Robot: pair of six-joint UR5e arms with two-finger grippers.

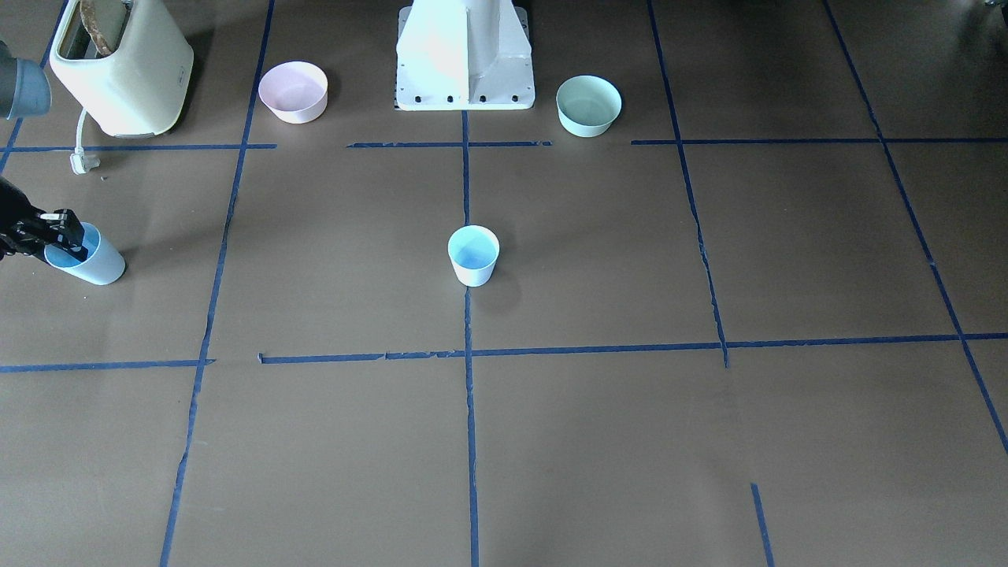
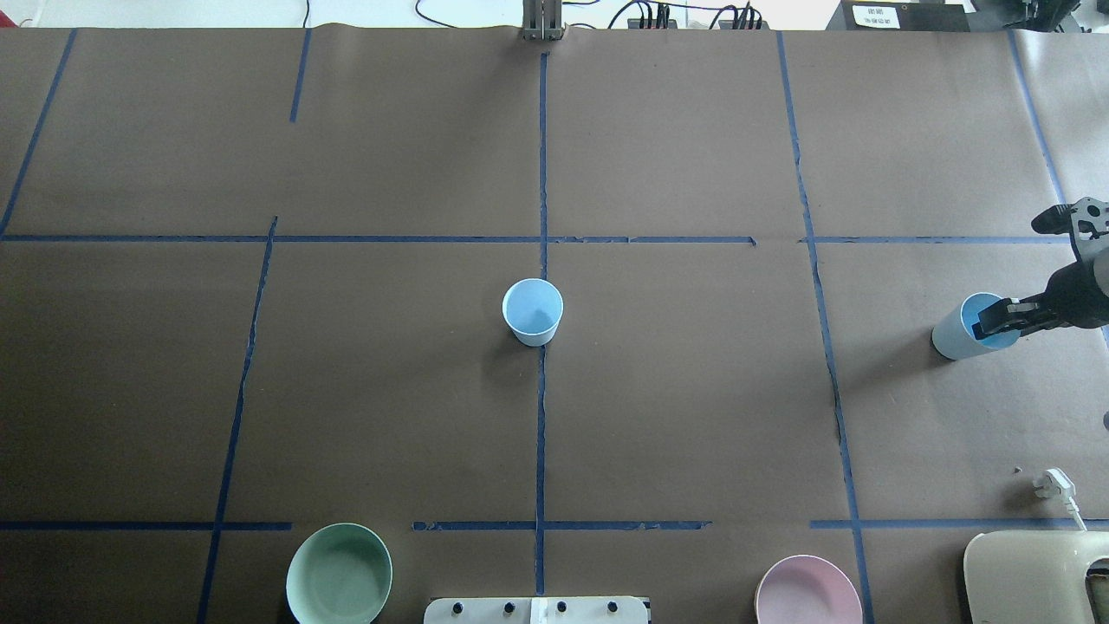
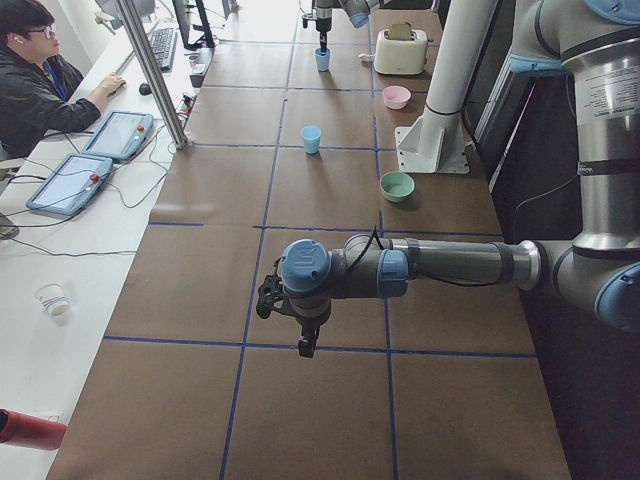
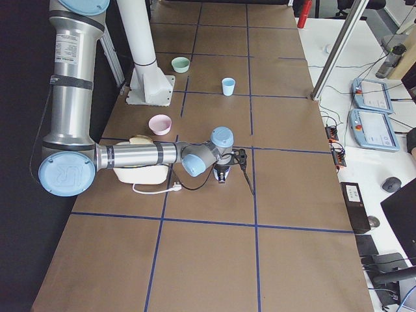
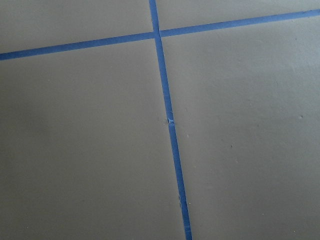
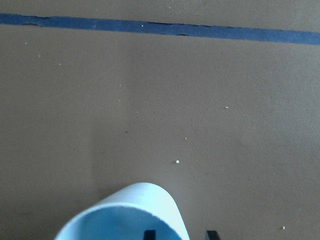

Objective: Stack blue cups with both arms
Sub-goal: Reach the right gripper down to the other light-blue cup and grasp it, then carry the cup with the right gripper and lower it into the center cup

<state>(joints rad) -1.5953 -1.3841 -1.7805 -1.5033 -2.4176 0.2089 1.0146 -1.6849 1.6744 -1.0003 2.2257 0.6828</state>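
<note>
My right gripper (image 2: pixel 993 320) sat astride the rim of the blue cup (image 2: pixel 955 340) at three o'clock, jaws apart. Next, I judged: clamp, lift, carry toward nine o'clock onto the centre cup (image 2: pixel 532 312). The left gripper (image 3: pixel 300 340): I couldn't tell.

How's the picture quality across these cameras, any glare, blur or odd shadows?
Front-facing view: the white pedestal base is blown out by glare, and the pale blue plastic cup at centre casts a soft shadow. Right wrist view: the other pale blue cup's rim, close to the lens, looks soft. Left wrist view: blue tape is sharp, brown table paper looks washed grey.
</note>
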